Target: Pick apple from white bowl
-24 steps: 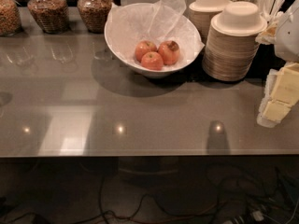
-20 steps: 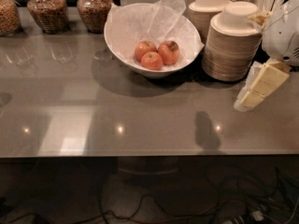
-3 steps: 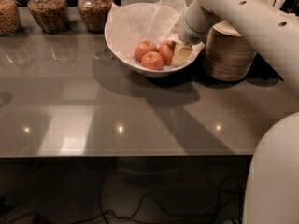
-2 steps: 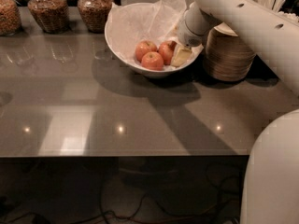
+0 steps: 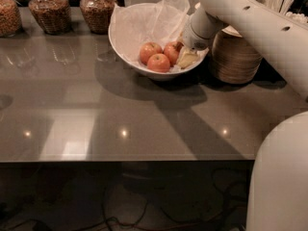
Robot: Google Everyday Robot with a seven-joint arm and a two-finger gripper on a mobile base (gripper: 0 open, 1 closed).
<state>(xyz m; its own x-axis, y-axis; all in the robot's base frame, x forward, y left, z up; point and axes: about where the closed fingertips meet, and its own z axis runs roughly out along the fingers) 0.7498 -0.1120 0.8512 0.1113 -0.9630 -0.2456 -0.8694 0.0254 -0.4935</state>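
The white bowl [image 5: 126,41] stands at the back middle of the grey table, lined with crinkled white tissue paper [image 5: 154,16]. Three reddish apples [image 5: 159,62] lie in it. My gripper [image 5: 185,57] reaches down into the bowl's right side, its pale fingers right beside the rightmost apple [image 5: 172,52]. The arm comes in from the upper right and hides the bowl's right rim.
A stack of beige disposable bowls [image 5: 236,57] stands just right of the white bowl, under my arm. Three glass jars of nuts [image 5: 45,11] line the back left. Part of my white arm [image 5: 281,177] fills the lower right. Cables lie on the floor below.
The arm swung in from the right edge to the bowl. Over the last second the gripper closed partway beside the rightmost apple.
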